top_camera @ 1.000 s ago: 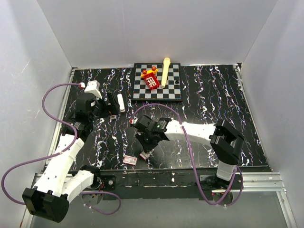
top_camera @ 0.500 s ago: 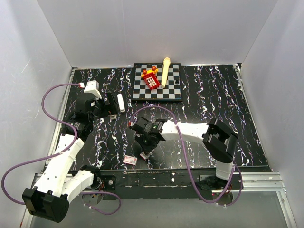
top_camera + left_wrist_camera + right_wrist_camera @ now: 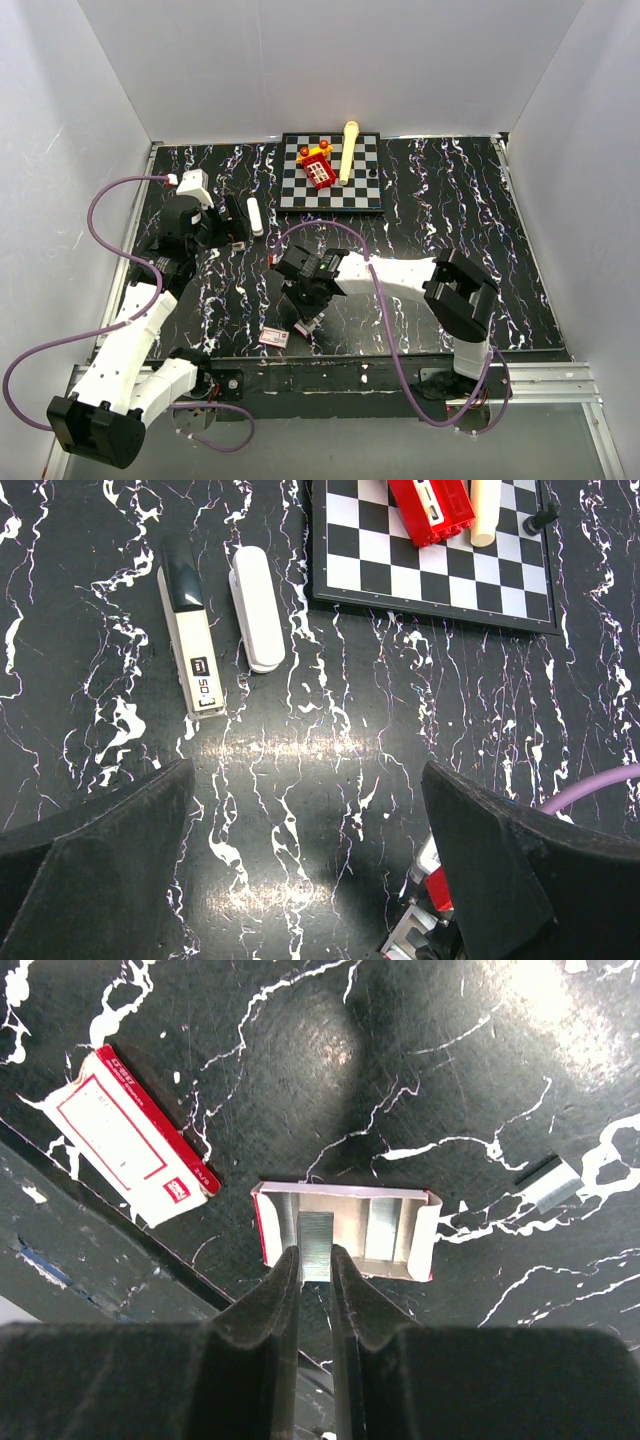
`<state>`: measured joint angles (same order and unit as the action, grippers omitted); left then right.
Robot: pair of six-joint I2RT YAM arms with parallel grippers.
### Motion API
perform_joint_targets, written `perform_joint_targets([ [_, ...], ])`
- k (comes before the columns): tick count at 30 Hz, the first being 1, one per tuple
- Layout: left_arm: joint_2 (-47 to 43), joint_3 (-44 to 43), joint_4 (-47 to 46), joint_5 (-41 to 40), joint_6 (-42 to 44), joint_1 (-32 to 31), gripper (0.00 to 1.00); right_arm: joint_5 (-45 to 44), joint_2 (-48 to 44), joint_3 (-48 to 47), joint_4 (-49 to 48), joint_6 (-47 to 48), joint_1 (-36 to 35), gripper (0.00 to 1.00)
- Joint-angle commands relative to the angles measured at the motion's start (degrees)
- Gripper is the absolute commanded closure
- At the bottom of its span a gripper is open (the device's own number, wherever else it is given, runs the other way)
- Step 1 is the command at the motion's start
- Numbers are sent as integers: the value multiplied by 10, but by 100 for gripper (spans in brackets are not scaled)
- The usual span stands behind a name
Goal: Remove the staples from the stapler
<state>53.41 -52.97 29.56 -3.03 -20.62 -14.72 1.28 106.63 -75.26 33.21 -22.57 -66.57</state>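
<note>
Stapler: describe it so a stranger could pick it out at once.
Find the chessboard; left of it two slim bars lie side by side, not touching. The stapler is the one farther from the board, silvery-grey with a black end and printed label; the white bar is plain.

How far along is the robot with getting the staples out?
Probably nearly done. The right hand pinches a strip of staples over the small open tray, where another strip already lies. The stapler lies untouched, with the open left hand hovering near it. Left: drop the strip in. Whether the stapler is empty, I cannot tell.
</note>
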Motion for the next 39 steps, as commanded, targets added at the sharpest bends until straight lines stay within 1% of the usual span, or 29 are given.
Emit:
perform_joint_targets([
  [1, -13, 2, 1, -10, -1, 1, 2, -10, 15, -30, 12, -4, -4, 91],
  [23, -16, 2, 1, -10, -1, 0, 2, -9, 32, -30, 14, -13, -4, 90],
  [25, -16, 2, 0, -9, -1, 1, 2, -26, 33, -32, 15, -12, -4, 89],
  [28, -16, 1, 0, -9, -1, 1, 2, -27, 35, -31, 16, -13, -4, 86],
  [30, -16, 1, 0, -9, -2, 2, 2, -26, 36, -33, 18, -14, -4, 81],
  [36, -14, 1, 0, -8, -2, 2, 2, -23, 44, -40, 22, -13, -5, 73],
  [39, -13, 1, 1, -6, -2, 2, 2, -22, 45, -43, 24, -10, -7, 68],
])
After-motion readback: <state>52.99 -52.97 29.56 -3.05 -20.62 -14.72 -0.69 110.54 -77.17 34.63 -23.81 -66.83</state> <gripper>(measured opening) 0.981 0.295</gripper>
